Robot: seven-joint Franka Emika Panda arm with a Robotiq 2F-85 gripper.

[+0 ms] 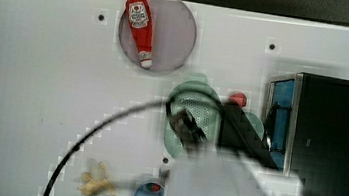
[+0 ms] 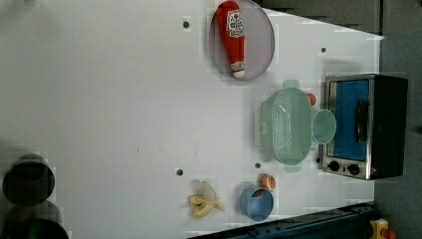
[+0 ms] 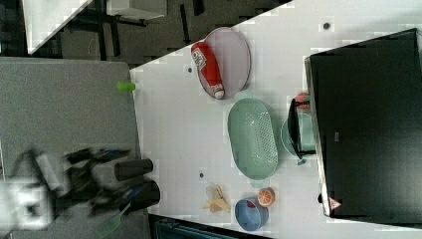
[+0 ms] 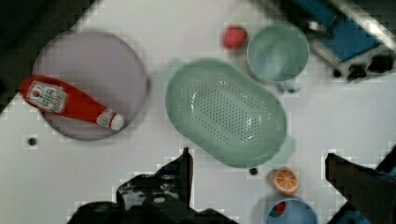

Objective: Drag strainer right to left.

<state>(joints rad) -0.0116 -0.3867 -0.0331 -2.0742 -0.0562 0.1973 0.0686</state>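
The tool (image 4: 257, 172) is being held wide open, empty, above the strainer (image 4: 226, 109). One finger should be lowered inside the rim, clear of the mug (image 4: 277, 51).

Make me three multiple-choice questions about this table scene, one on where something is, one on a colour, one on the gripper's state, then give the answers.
1. Where does the ketchup bottle lie?
A. on the grey plate
B. in the strainer
C. inside the toaster oven

2. What colour is the strainer?
A. red
B. pale mint green
C. blue

3. How is the gripper?
A. shut on the strainer
B. shut on the mug
C. open, holding nothing

Answers: 1 A, the bottle rests across the plate. 2 B, its holed bowl is mint green. 3 C, the wrist view shows both fingers wide apart, above the table.
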